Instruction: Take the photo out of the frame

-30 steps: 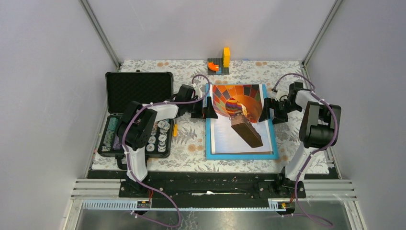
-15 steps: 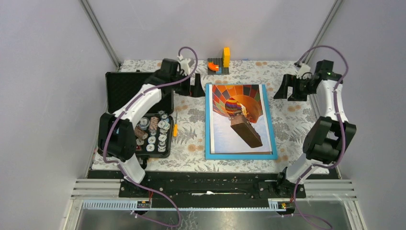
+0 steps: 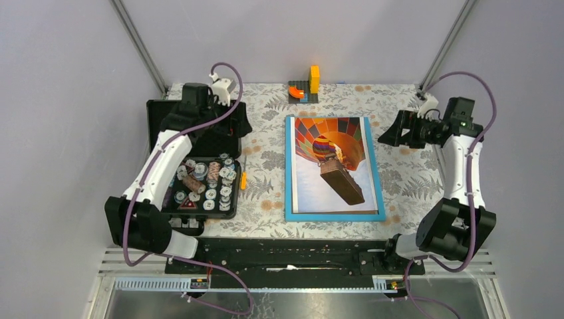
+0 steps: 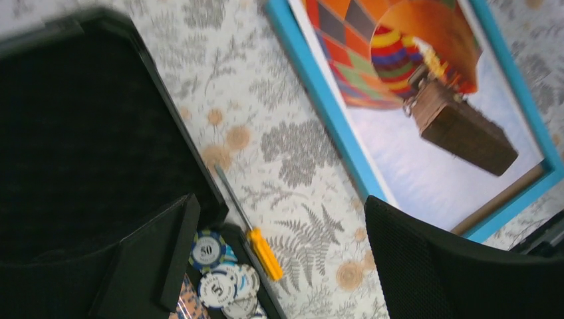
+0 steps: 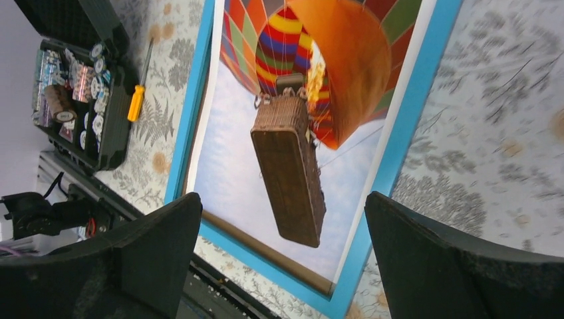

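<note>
Lying in frame, photo apart from L fingers, R fingers; both spread, empty.

A table under a floral cloth carries a blue-bordered picture frame lying flat at centre, an open black case of poker chips at left, an orange-handled screwdriver just right of the case, and a toy-brick build at the far edge.

An open black foam-lined case holds round poker chips on the grey floral-print tablecloth, a slim orange-handled screwdriver just beside it. At the far edge, a yellow block and orange curved piece stand on a dark baseplate.
</note>
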Controlling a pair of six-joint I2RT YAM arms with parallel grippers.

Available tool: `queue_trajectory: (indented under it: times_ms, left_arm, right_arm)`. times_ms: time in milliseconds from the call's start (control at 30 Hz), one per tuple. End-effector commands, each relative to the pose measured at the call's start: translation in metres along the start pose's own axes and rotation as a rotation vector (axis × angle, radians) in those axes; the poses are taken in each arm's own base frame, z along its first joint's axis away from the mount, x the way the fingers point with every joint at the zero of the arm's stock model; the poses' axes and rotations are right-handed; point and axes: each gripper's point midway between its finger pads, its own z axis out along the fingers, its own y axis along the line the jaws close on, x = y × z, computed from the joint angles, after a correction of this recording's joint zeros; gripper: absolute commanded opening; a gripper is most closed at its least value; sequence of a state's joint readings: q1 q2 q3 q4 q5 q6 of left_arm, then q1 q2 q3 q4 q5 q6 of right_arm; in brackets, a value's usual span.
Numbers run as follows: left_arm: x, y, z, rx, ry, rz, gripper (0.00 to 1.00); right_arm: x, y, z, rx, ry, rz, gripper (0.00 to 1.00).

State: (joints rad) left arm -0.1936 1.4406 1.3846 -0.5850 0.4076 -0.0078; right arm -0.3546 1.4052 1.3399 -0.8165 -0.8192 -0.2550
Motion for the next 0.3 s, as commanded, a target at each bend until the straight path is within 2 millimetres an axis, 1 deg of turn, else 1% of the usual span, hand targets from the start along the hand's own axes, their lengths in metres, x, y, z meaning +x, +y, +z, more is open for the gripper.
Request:
queue_trajectory:
  times_ms: [0, 67, 133, 267]
  left_arm:
    - [0.026, 0.008, 0.005, -0.031, 0.02, 0.025, 0.99]
    - [0.033, 0.012, 0.008, -0.04, 0.024, 0.019, 0.99]
    - [0.039, 0.014, 0.01, -0.046, 0.022, 0.019, 0.99]
    - [0.038, 0.011, 0.009, -0.033, 0.022, 0.025, 0.99]
  right_arm:
    - [0.012, -0.001, 0.011, -0.038, -0.04, 0.02, 1.0]
    - [0.019, -0.005, 0.016, -0.034, -0.037, 0.022, 1.0]
    - [0.021, -0.009, 0.019, -0.027, -0.043, 0.024, 1.0]
    - [0.023, -0.008, 0.02, -0.03, -0.054, 0.029, 1.0]
